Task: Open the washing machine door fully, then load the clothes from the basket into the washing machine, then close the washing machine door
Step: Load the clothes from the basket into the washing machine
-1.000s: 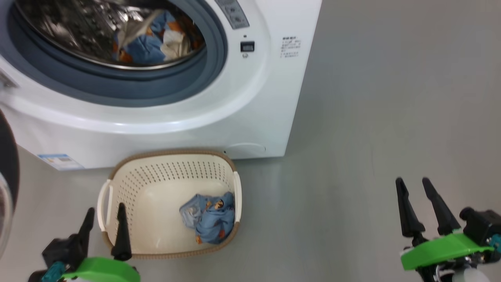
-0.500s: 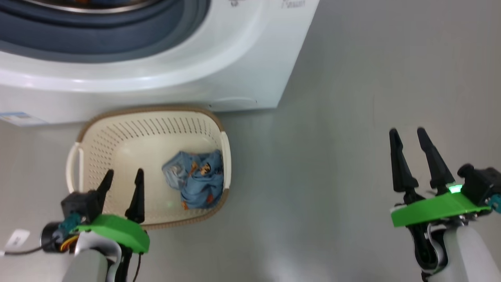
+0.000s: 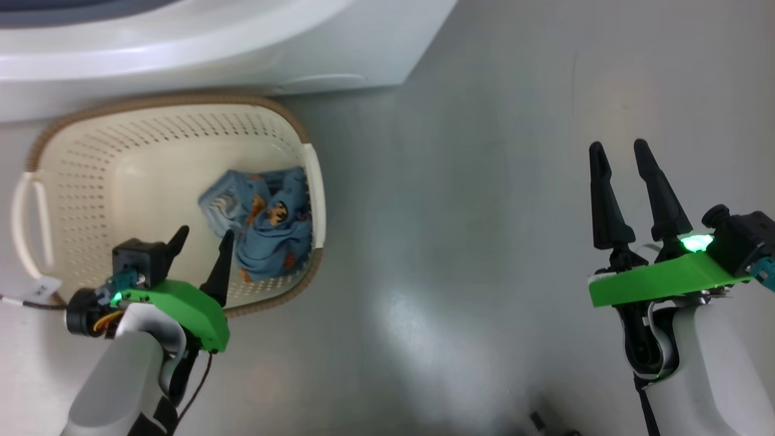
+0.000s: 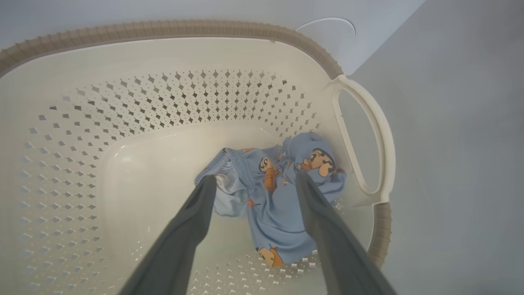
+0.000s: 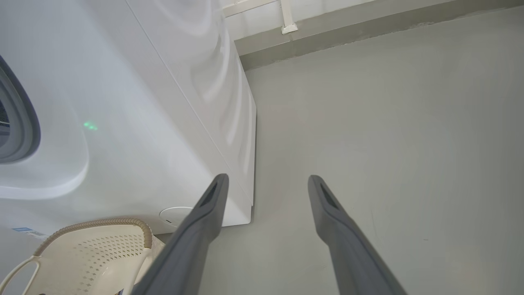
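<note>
Where head view crops the washing machine (image 3: 181, 54), right wrist view adds skirting (image 5: 368, 28)

head: from high, steeply down on basket (image 3: 91, 151) and floor (image 3: 454, 212) | left wrist: close, down into basket | right wrist: farther, facing washing machine (image 5: 123, 102) corner | shared: basket

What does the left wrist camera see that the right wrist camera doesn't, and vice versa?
Left wrist view: the blue printed clothes lying in the basket, the open left gripper poised above them. Right wrist view: the washing machine's white side, a sliver of its grey door seal, the wall's foot, the open right gripper over bare floor. Both: the basket's brown rim, the machine's round cap, grey floor.
</note>
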Tool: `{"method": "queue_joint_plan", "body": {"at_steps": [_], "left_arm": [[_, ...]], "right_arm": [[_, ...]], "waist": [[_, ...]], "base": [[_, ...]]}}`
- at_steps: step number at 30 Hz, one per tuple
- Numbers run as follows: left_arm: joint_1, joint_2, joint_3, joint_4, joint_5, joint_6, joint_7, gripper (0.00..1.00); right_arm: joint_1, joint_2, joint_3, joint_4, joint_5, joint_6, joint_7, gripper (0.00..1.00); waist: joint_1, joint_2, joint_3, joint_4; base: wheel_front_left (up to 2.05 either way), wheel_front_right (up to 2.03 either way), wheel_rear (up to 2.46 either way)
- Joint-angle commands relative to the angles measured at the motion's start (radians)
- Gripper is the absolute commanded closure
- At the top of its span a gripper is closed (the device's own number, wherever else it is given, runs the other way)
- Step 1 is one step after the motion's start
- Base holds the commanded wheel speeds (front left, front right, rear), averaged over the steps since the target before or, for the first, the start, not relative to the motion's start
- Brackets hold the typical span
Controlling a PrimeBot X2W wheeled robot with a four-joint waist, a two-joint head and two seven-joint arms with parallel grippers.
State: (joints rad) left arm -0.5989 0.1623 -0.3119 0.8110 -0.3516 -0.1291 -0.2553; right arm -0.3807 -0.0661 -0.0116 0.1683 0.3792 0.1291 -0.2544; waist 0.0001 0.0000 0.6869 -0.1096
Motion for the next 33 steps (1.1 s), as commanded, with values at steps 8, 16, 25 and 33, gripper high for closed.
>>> {"method": "queue_joint_plan", "body": {"at_steps": [8, 16, 25, 33], "left_arm": [[-0.073, 0.085, -0.160, 0.070, -0.114, -0.002, -0.006, 0.00], [-0.129, 0.124, -0.322, 0.104, -0.216, -0.002, -0.006, 0.00], [-0.188, 0.155, -0.459, 0.147, -0.301, -0.002, -0.006, 0.00], [-0.245, 0.176, -0.588, 0.206, -0.431, -0.002, 0.000, 0.00]], "right_arm": [[-0.012, 0.014, 0.030, -0.030, 0.006, 0.002, -0.007, 0.00], [-0.023, 0.015, 0.050, -0.033, 0.035, 0.002, -0.007, 0.00], [-0.031, 0.016, 0.074, -0.040, 0.059, 0.002, -0.007, 0.00], [-0.032, 0.016, 0.092, -0.045, 0.070, 0.002, -0.007, 0.00]], "waist": [[-0.0001, 0.0000, 0.094, -0.074], [-0.0001, 0.0000, 0.117, -0.096], [-0.0001, 0.0000, 0.139, -0.121], [-0.0001, 0.0000, 0.159, -0.145]], "base": [[0.00, 0.00, 0.00], [0.00, 0.00, 0.00], [0.00, 0.00, 0.00], [0.00, 0.00, 0.00]]}}
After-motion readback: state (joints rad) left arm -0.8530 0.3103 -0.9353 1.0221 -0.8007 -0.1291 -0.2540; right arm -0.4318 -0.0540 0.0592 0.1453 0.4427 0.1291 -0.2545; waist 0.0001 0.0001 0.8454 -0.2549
